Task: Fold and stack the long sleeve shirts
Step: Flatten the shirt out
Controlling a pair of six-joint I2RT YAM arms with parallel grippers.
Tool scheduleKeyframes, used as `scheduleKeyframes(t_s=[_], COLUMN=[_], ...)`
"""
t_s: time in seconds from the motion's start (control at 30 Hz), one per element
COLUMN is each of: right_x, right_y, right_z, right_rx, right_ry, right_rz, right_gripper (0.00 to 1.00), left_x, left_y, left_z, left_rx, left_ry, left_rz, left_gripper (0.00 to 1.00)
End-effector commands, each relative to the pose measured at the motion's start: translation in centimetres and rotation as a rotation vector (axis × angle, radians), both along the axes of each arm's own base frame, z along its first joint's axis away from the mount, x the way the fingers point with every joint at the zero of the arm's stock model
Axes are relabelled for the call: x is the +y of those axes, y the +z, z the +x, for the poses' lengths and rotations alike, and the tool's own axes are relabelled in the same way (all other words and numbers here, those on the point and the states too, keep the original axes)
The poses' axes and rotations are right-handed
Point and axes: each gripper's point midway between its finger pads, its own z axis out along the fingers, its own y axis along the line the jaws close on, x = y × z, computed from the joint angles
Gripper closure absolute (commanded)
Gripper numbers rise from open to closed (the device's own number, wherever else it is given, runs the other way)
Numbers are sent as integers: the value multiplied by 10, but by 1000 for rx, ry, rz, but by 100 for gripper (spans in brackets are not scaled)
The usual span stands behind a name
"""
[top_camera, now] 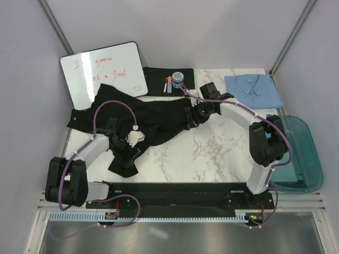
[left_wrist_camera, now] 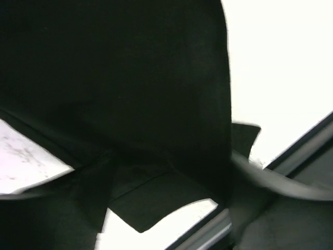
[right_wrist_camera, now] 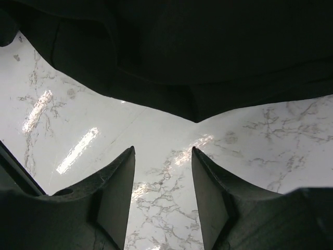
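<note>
**Gripper state and shirt position**

The right gripper [right_wrist_camera: 163, 153] has its fingers [right_wrist_camera: 117, 187] spread apart, with only the bare marble table [right_wrist_camera: 250, 140] between them. The tips sit just short of the edge of the black shirt [right_wrist_camera: 208, 47].

The left gripper [top_camera: 130, 147] is down in the near part of the same shirt. Dark fabric fills its wrist view, and its fingers are spread apart.

The black shirt lies crumpled across the table's centre and left, between the two grippers. Its far edge is next to the whiteboard [top_camera: 103, 69].

The light blue shirt [top_camera: 253, 89] lies folded flat at the far right, apart from the black one. A black mat [top_camera: 156, 79] carrying markers [top_camera: 167, 84] and a small jar [top_camera: 177, 78] lies between the whiteboard and the blue shirt. A teal tray [top_camera: 304, 159] sits at the right edge
</note>
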Motion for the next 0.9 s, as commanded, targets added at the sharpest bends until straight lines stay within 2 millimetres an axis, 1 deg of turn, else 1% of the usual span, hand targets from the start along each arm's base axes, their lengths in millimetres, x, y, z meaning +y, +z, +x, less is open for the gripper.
scheduleKeyframes(t_s=[0.0, 0.03, 0.07, 0.1, 0.17, 0.2, 0.23, 0.27, 0.3, 0.33, 0.37, 0.4, 0.43, 0.47, 0.5, 0.53, 0.57, 0.6, 0.63, 0.67, 0.7, 0.73, 0.77, 0.8, 0.83, 0.87], right_x=[9, 7, 6, 5, 4, 8, 12, 15, 23, 28, 33, 43, 49, 55, 66, 73, 82, 97, 101, 108, 120, 123, 129, 134, 136, 134], right_y=[32, 33, 35, 39, 41, 41, 40, 37, 36, 34, 32, 30, 29, 25, 23, 21, 17, 14, 10, 1, -2, -7, -19, -26, -33, -48], right_z=[8, 6, 5, 2, -3, -6, -6, -4, -8, -9, -9, -13, -14, -13, -18, -20, -21, -28, -26, -25, -28, -26, -23, -25, -24, -19], right_rx=[-127, -137, -147, -158, -176, -186, -197, -204, -209, -209, -217, -230, -241, -251, -269, -282, -291, -317, -341, -348, -368, -376, -370, -366, -375, -374], right_ry=[49, 68, 76, 88, 118, 136, 148, 158, 184, 198, 219, 244, 259, 280, 308, 327, 344, 381, 378, 388, 413, 416, 424, 440, 458, 459], right_rz=[57, 46, 39, 39, 41, 43, 42, 29, 22, 15, 7, -7, -20, -39, -61, -74, -90, -109, -147, -172, -183, -204, -223, -240, -265, -312], right_gripper=[47, 50, 51, 51, 53, 53, 53, 52, 52, 51, 50, 49, 45, 43, 41, 39, 37, 35, 30, 28, 27, 26, 25, 24, 24, 24], left_x=[10, 7, 4, 0, -5, -9, -6, -3, 6, 12, 18, 26, 33, 40, 46, 57, 58, 57, 73, 75, 71, 83, 85, 92, 94, 92], left_y=[7, 21, 45, 85, 131, 167, 184, 216, 211, 233, 250, 233, 228, 250, 247, 222, 230, 227, 230, 208, 201, 193, 176, 168, 162, 149], left_z=[26, 32, 44, 68, 99, 135, 157, 184, 209, 242, 264, 289, 306, 324, 331, 328, 327, 320, 308, 290, 276, 263, 238, 226, 214, 194], left_rx=[-98, -122, -186, -274, -384, -486, -540, -640, -655, -780, -845, -835, -837, -879, -855, -732, -715, -671, -662, -592, -562, -545, -492, -466, -449, -402], left_ry=[-20, -28, -21, -8, 25, 48, 111, 148, 196, 243, 273, 307, 331, 368, 394, 438, 450, 438, 448, 434, 396, 373, 371, 379, 355, 350], left_rz=[80, 57, 34, 8, -38, -55, -56, -59, -15, -24, -13, 32, 67, 90, 101, 71, 11, -80, -90, -85, -122, -113, -107, -116, -115, -121], left_gripper=[63, 79, 90, 98, 98, 98, 98, 98, 98, 98, 98, 97, 87, 75, 53, 47, 42, 34, 27, 27, 27, 27, 27, 27, 27, 27])
